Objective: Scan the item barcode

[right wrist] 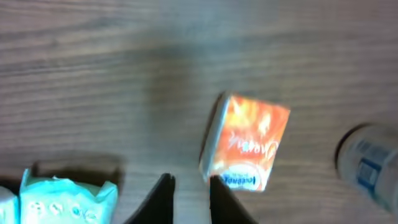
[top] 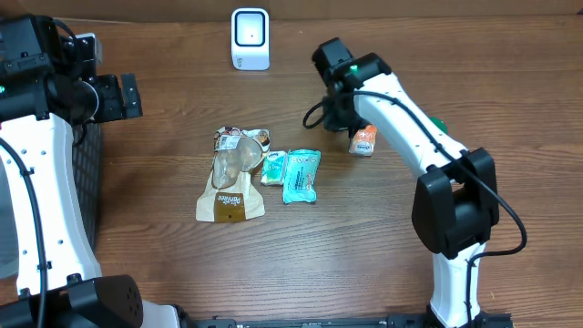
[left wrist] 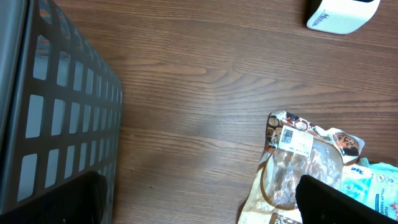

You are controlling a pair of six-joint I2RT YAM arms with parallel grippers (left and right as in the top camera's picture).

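A small orange box [top: 363, 140] lies on the wooden table just right of my right gripper [top: 339, 114]. In the right wrist view the orange box [right wrist: 247, 142] sits just beyond and to the right of the fingertips. The right gripper [right wrist: 189, 180] shows a narrow gap between its fingers with only bare wood in it. The white barcode scanner [top: 250, 38] stands at the table's far edge; its corner [left wrist: 341, 14] shows in the left wrist view. My left gripper [top: 123, 96] hovers wide open at the left, holding nothing [left wrist: 199, 202].
A brown snack bag [top: 233, 175] and two teal packets [top: 301, 175] lie mid-table. A dark mesh basket [left wrist: 56, 112] stands at the left edge. A white bottle [right wrist: 370, 168] lies right of the orange box.
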